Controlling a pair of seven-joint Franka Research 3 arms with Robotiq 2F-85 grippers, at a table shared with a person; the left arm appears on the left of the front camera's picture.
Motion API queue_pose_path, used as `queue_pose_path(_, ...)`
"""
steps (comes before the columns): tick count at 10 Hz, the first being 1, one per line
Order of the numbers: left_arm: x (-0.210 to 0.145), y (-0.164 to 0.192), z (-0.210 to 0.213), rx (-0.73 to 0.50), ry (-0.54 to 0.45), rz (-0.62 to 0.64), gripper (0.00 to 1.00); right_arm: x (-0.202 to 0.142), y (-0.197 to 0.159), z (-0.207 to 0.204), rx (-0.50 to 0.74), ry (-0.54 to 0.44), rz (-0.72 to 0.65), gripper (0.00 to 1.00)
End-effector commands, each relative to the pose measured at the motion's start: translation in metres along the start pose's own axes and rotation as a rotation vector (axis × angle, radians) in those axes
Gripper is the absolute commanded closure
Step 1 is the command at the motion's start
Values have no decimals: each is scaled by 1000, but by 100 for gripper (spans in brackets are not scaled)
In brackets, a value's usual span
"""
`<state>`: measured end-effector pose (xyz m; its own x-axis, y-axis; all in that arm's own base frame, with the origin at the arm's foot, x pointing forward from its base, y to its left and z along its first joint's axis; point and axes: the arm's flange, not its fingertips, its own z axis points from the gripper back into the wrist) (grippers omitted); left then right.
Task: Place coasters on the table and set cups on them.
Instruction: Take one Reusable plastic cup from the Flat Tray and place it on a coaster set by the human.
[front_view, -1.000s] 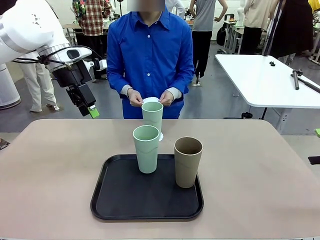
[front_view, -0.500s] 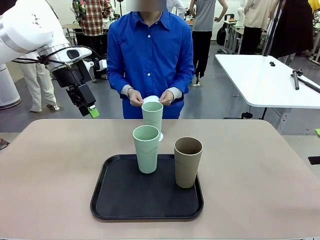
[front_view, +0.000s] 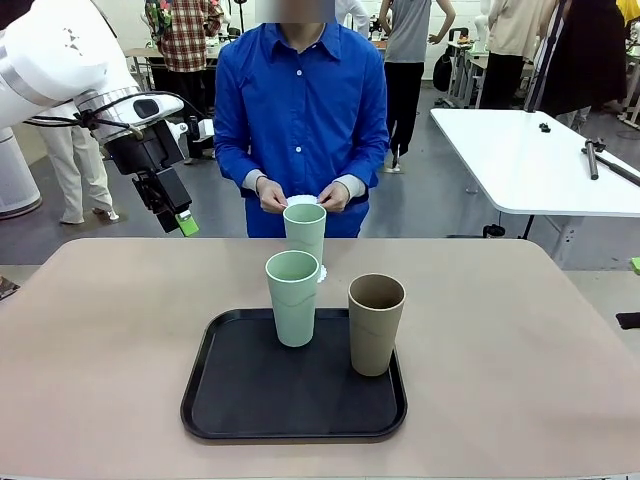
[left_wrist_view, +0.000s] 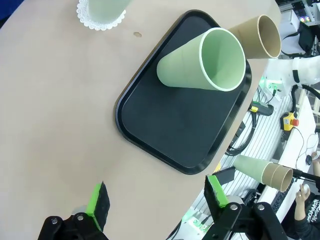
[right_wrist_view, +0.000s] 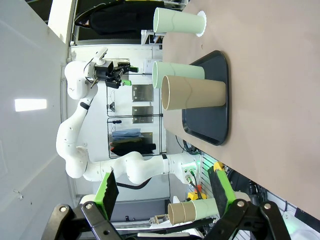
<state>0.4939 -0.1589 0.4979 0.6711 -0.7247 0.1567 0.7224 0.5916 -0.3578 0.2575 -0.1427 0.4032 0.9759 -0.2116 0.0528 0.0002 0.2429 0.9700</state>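
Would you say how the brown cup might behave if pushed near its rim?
The brown cup is tall on a narrower base, so it would probably tip, not slide. It looks empty, hence likely light; its matte wall should grip well.

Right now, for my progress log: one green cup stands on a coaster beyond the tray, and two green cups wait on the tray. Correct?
No: the front view shows one green cup and one brown cup on the tray. The coaster part is right.
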Motion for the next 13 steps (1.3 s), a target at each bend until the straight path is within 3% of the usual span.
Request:
queue_pose_path(1,-2,-2,1,-2,-5,-4,0,2,2,0,14,-8,-1,0)
queue_pose_path(7,0,0,0,0,0,0,0,2,2,0,14,-8,-1,0)
queue_pose_path(10,-82,-21,29,167,44,265,0,2,2,0,14,-8,-1,0)
queue_pose_path(13,-156,-37,38,236,34,456,0,2,2,0,14,-8,-1,0)
